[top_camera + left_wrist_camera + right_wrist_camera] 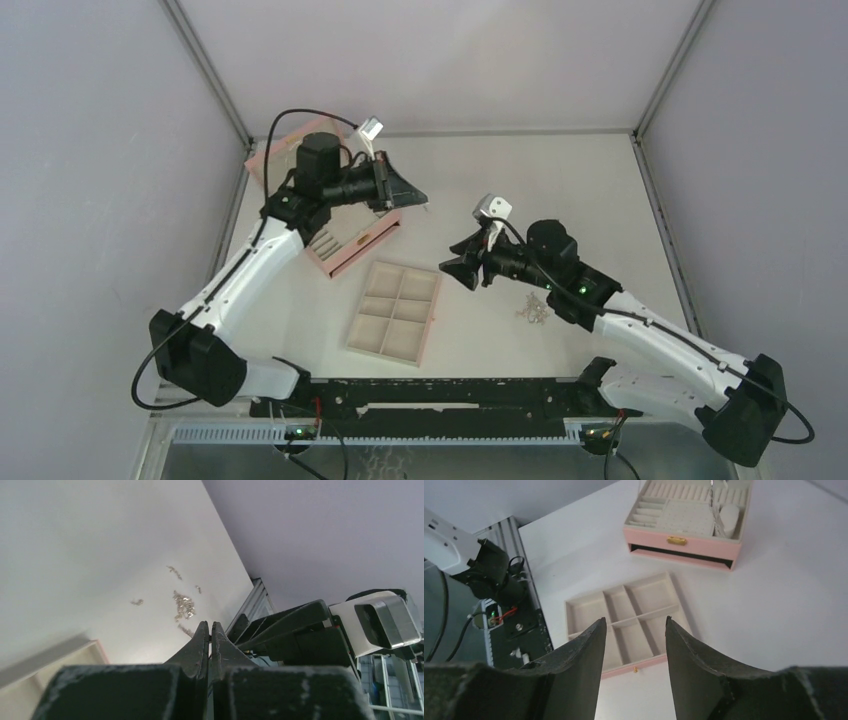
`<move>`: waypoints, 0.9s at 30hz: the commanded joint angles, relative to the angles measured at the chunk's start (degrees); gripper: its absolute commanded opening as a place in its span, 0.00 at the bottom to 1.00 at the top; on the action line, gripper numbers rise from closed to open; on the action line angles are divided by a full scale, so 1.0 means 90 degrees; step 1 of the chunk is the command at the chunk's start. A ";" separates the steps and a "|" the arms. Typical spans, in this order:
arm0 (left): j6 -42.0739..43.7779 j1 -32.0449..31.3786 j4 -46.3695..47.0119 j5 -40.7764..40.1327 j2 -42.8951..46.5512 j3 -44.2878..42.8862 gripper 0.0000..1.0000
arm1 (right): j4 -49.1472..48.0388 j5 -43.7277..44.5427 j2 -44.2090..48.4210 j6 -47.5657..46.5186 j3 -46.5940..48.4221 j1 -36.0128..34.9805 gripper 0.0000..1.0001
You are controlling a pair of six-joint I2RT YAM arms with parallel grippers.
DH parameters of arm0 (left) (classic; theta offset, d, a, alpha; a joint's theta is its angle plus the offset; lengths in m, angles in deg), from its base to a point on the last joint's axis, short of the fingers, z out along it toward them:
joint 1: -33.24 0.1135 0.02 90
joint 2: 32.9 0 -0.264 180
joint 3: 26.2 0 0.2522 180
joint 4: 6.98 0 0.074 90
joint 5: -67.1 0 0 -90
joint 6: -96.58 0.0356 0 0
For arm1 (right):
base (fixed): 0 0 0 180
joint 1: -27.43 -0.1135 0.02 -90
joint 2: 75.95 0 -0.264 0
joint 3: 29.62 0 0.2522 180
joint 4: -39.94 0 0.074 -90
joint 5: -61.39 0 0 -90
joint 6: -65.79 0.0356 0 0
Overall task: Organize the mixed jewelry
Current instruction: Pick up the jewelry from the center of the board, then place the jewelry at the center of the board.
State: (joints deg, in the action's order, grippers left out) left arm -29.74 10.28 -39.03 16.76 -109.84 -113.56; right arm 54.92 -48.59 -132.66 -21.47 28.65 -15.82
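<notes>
The black fingers point(198, 647) of the left gripper point(412, 198) are pressed together along their whole length, and only a hair-thin slit shows between them in the left wrist view. I cannot tell if anything is pinched at the tips. The black fingers point(579, 667) of the right gripper point(635, 622) stand wide apart and hold nothing.

The mixed jewelry point(531, 308) lies on the white table point(580, 200). It is a loose group of tiny silver metal pieces, at about 3 o'clock from the beige six-compartment tray with a pink edge point(359, 338) and just beside the right arm. In the left wrist view its densest part is a small shiny chain cluster point(183, 605). Single little pieces lie apart from the cluster, at 9 o'clock point(136, 601), at 12 o'clock point(174, 571) and at 1 o'clock point(198, 588) of it. They are too small to tell rings from earrings.

The pink box with a beige padded inside point(684, 549) stands at 11 o'clock from the tray, with its top open. It has a small gold clasp point(676, 540) on the front and a dark open slot under that. In the right wrist view a thin silver strand point(715, 511), like a fine chain, hangs upright over the right part of the box's top. Its upper end leaves the picture.

In the top view the left gripper is in the air at 2 o'clock of the box. The right gripper hangs at 2 o'clock of the tray, between the tray and the jewelry.
</notes>
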 commanded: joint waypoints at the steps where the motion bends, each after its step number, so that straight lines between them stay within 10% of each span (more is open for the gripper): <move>1: -0.0665 -0.0358 0.1002 -0.0163 -0.0118 -0.0237 0.01 | -0.0535 0.0658 0.0136 -0.0158 0.0093 -0.0081 0.56; 27: -0.1415 -0.0603 0.1558 -0.0654 -0.0191 0.0166 0.00 | -0.1540 0.0266 -0.0932 -0.0074 0.0919 0.0536 0.59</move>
State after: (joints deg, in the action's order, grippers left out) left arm -42.09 5.34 -26.39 11.62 -112.14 -112.82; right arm 45.19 -42.41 -139.85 -22.78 32.96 -12.91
